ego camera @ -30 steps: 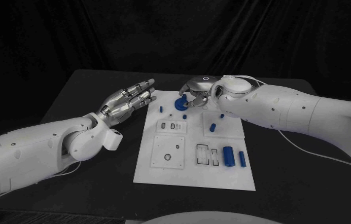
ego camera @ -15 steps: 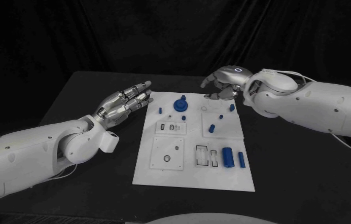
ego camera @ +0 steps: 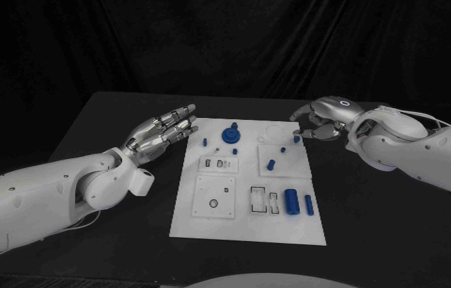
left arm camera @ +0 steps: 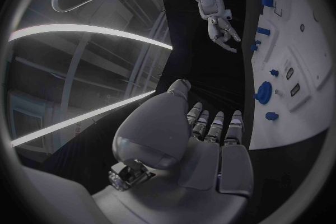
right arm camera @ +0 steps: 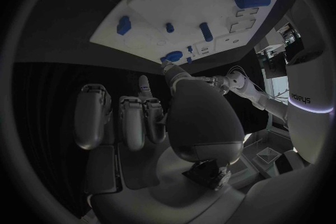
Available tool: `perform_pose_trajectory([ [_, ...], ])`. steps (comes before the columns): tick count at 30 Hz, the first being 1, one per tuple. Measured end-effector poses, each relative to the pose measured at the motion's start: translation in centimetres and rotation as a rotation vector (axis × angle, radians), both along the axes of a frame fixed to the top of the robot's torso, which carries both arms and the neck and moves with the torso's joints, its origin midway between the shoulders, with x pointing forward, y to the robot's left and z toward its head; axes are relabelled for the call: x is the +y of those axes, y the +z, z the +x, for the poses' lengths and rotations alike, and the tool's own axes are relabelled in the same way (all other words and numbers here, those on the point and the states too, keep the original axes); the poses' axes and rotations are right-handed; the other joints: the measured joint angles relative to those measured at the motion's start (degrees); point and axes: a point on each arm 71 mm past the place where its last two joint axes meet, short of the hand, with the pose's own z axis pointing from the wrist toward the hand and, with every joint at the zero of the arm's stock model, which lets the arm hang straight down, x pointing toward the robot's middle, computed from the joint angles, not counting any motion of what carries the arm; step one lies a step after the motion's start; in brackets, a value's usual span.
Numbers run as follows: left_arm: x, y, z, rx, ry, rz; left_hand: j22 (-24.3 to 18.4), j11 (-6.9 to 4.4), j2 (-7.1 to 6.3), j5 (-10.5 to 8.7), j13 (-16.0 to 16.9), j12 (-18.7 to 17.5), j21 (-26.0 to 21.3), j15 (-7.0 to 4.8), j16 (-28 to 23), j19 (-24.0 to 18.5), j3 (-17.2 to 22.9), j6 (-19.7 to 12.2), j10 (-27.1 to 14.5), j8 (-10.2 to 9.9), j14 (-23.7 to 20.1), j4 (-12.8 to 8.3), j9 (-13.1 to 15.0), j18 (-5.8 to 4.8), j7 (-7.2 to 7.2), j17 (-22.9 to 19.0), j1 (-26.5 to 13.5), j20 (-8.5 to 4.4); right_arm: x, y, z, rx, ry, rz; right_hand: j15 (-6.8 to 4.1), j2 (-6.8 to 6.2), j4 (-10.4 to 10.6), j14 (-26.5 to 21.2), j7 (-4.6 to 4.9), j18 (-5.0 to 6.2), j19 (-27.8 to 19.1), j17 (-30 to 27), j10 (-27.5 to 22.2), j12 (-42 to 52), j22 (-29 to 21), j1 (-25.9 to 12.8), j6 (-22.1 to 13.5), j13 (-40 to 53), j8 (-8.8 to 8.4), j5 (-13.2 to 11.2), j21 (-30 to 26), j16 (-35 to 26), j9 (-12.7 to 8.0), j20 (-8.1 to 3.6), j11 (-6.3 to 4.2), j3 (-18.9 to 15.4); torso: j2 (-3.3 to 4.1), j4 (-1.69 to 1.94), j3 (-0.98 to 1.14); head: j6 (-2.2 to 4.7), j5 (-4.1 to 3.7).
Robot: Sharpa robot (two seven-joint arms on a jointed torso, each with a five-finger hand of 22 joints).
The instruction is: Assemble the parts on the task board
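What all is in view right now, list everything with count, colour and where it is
Table: one, black, under everything.
Task board: one, white, middle of the table.
Round part: one, blue, far end of the board.
Large cylinder: one, blue, near right of the board.
Slim bar: one, blue, beside the large cylinder.
Small parts: several, blue, across the far half.
Left robot hand: silver, open, by the board's far left corner.
Right robot hand: silver, fingers curled, off the far right corner.

Stuff you can't quite make out
The small blue parts [ego camera: 270, 165] on the task board [ego camera: 248, 226] are too tiny to identify; the surface [ego camera: 113, 115] runs off-frame.
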Motion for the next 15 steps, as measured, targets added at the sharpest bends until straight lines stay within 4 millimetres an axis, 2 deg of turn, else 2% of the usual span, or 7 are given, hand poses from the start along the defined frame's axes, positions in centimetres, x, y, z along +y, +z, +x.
perform_pose_trajectory([
  [8,0.3,-0.1,-0.1,0.003,0.005,0.002,0.0,0.0,0.0,0.0,0.0,0.0,0.0,0.0,0.0,0.0,0.0,0.0,0.0,0.0,0.0,0.0,0.0,0.0,0.0,0.0,0.0,0.0,-1.9,-1.8,0.0,0.01,-0.053,-0.01,0.0,-0.37,0.84,0.0,0.0,0.0,0.0,0.0,0.0,0.0,-0.01,0.37,0.0,0.0,-0.55,-1.33,-0.69,-0.05,-0.44,0.0,0.0,-0.84,0.05,-0.07,0.1,-0.02,0.0],
  [13,0.4,-0.3,-0.2,0.006,0.007,0.002,0.0,0.0,0.0,0.0,0.0,0.0,0.0,0.0,0.0,0.0,0.0,0.0,0.0,0.0,0.0,0.0,0.0,0.0,0.0,0.0,0.0,0.0,-2.3,-2.3,0.4,0.012,-0.074,-0.017,0.0,-0.53,0.9,0.0,0.05,0.0,0.0,-0.01,0.0,0.0,-0.01,0.98,-0.39,0.0,-0.83,-1.33,-1.57,-1.12,-0.68,0.0,0.0,-0.89,0.0,-0.13,0.07,-0.27,0.22],
  [15,0.4,-0.3,-0.2,0.006,0.006,0.002,0.0,0.0,0.0,0.0,0.0,0.0,0.0,0.0,0.0,0.0,0.0,0.0,0.0,0.0,0.0,0.0,0.0,0.0,0.0,0.0,0.0,0.0,-2.5,-2.4,0.4,0.015,-0.081,-0.019,0.0,-0.44,1.0,0.0,0.0,0.0,0.0,-0.01,0.0,0.0,-0.01,2.0,-0.43,0.0,-0.84,-0.54,-2.09,-1.53,-0.86,0.0,0.0,-1.0,0.01,-0.17,0.07,-0.27,0.29],
])
